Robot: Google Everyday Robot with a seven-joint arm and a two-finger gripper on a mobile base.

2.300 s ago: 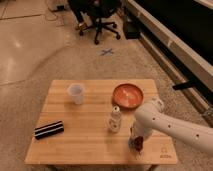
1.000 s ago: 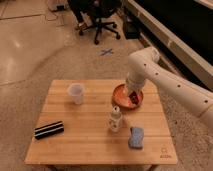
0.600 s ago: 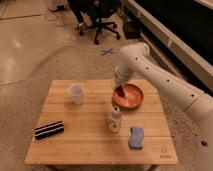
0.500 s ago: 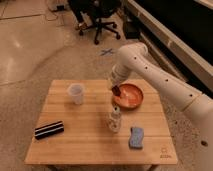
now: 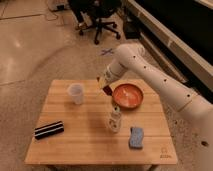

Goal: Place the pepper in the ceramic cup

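The end effector (image 5: pixel 104 87) by the bowl (image 5: pixel 140 100) hides most of the pepper (image 5: pixel 106 91).

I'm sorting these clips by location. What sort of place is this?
Probably an office or lab: a rolling office chair, a polished hard floor, and a low wooden table, above which the tool holds a pepper between cup and bowl.

White rounded arm (image 5: pixel 150 67), dark screws (image 5: pixel 176 92); pincer (image 5: pixel 105 87) above table (image 5: pixel 85 137).
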